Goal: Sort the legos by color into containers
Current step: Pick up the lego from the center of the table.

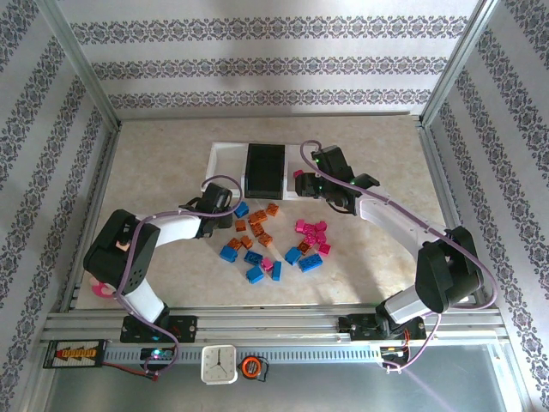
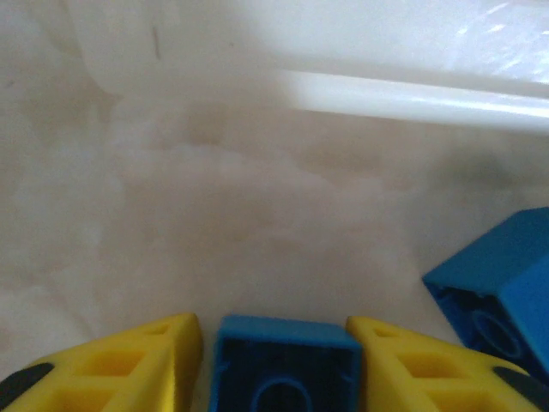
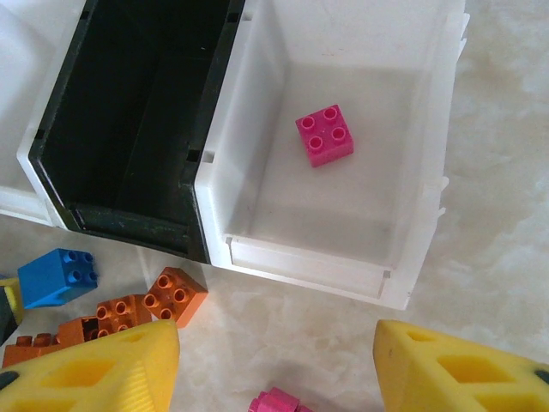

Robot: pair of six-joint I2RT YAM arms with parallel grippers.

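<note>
Stage: sorting barely begun, by my judgement; nearly all the bricks are loose.
Left hand (image 2: 273, 330): closing on a blue brick (image 2: 286, 369), not yet gripping it, one finger to each side, low over the surface (image 1: 154, 163).
That blue brick, axis: near square in outline; I can make out no long axis.
Direction of the coming move: the bins lie beyond the left hand, toward the far edge. The rim of the left white bin (image 1: 225, 167) runs across just ahead of it.
Nearer arm: the left for the left white bin and the black bin (image 3: 129, 112); the right for the right white bin (image 3: 343, 215).
Right hand (image 3: 276, 335): open, nothing between its fingers, hovering over the near end of the right white bin.
Bins: three, side by side toward the middle of the far edge, long axes running near to far.
Bin contents: one pink brick (image 3: 324, 135) in the right white bin. I see none in the other two.
Blue bricks (image 1: 256, 275): about seven, counting the one between the left fingers, mid-surface; one lies just right of that one.
Orange bricks (image 1: 257, 216): about nine, mid-surface, bunched.
Pink bricks (image 1: 319, 232): about six loose, right of the orange.
</note>
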